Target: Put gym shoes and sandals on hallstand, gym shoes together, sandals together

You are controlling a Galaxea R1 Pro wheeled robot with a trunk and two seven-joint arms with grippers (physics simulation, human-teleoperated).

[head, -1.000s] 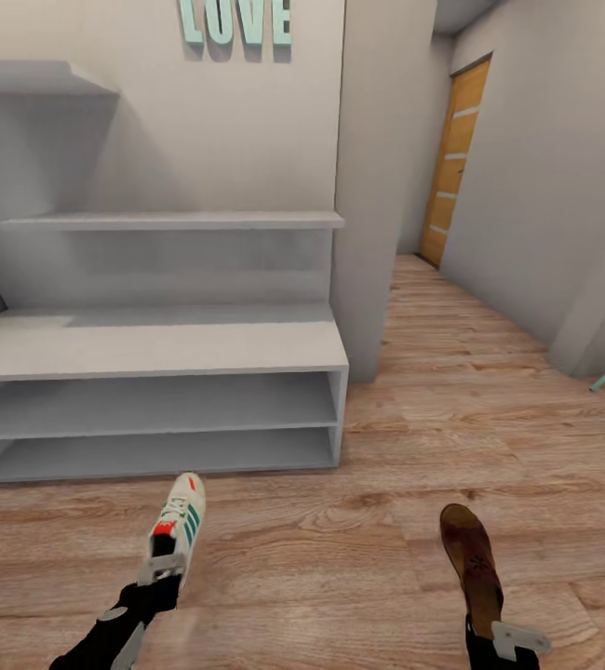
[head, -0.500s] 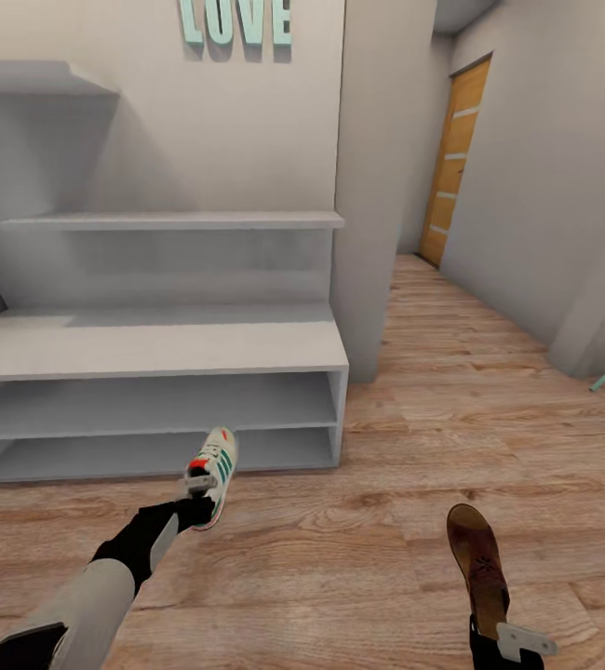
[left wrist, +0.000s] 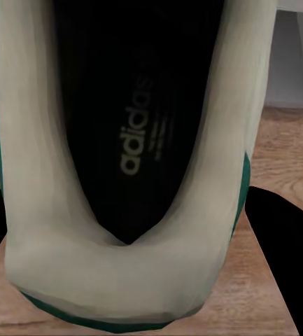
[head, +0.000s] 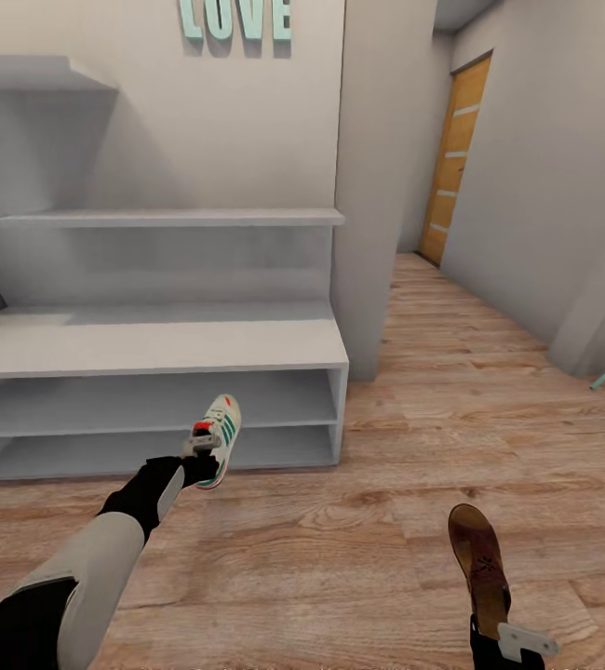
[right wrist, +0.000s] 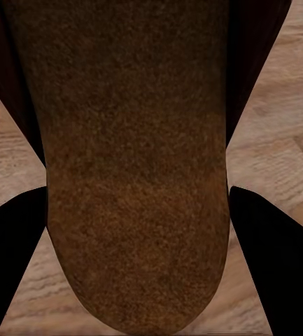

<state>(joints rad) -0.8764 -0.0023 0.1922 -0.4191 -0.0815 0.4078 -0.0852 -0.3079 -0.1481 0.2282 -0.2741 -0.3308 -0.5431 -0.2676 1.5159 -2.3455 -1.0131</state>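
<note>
While clamped on a gym shoe [head: 219,435], left end effector [head: 200,453], right end effector [head: 507,642] gripping a sandal [head: 477,565].

Left arm [head: 107,558] has pale grey and black segments, silver bracket.

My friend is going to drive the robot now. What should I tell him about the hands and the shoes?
Left gripper: shut on a gym shoe, held up in front of the hallstand, near its open shelf rows.
Right gripper: shut on a sandal, held low over the corridor floor.
Done: nothing is on the rack yet.
Left: set both down on the rack, then fetch the other gym shoe and sandal and pair them up.
</note>
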